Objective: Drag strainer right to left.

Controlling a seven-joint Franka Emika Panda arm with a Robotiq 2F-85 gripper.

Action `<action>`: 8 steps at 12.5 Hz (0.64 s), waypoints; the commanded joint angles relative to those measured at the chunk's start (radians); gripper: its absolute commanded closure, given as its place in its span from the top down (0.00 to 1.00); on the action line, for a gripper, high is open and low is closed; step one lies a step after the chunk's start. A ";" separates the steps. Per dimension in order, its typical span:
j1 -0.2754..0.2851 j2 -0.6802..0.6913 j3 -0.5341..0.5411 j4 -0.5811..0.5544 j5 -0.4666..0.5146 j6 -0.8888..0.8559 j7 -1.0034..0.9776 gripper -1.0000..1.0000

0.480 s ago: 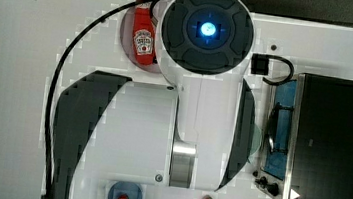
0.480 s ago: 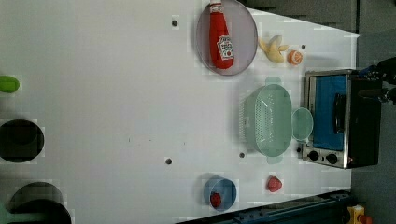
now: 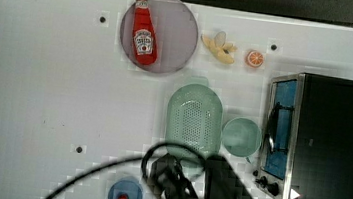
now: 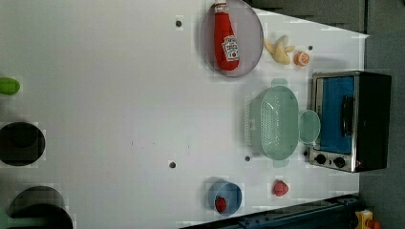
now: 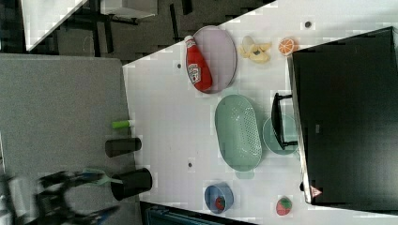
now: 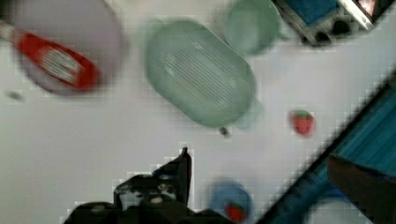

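The strainer (image 3: 195, 119) is a pale sage-green oblong tray lying flat on the white table (image 3: 54, 90), between the grey-mauve plate (image 3: 177, 31) and the round green cup (image 3: 241, 136). It also appears in the left view as the strainer (image 4: 274, 123), in the right view as the strainer (image 5: 238, 131) and in the wrist view as the strainer (image 6: 201, 72). My arm (image 3: 189, 191) hangs over the table's edge at the top view's bottom, apart from the strainer. In the wrist view a dark finger (image 6: 184, 165) stands well short of the strainer, with nothing held.
A ketchup bottle (image 3: 144, 33) lies on the plate. A toaster oven (image 3: 318, 141) stands beside the cup at the top view's right. Banana pieces (image 3: 219, 48) and an orange slice (image 3: 255, 58) lie near the plate. A blue bowl (image 3: 124, 197) and a strawberry (image 4: 280, 188) sit near the edge.
The arm has swung off the table's middle to the top view's bottom edge, uncovering the strainer, cup and plate. The strainer has not moved.
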 commanded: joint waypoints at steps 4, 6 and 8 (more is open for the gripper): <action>0.000 0.205 0.004 -0.178 -0.016 0.172 0.090 1.00; 0.001 0.284 0.009 -0.254 -0.016 0.320 0.177 1.00; 0.001 0.379 0.011 -0.324 -0.016 0.501 0.310 1.00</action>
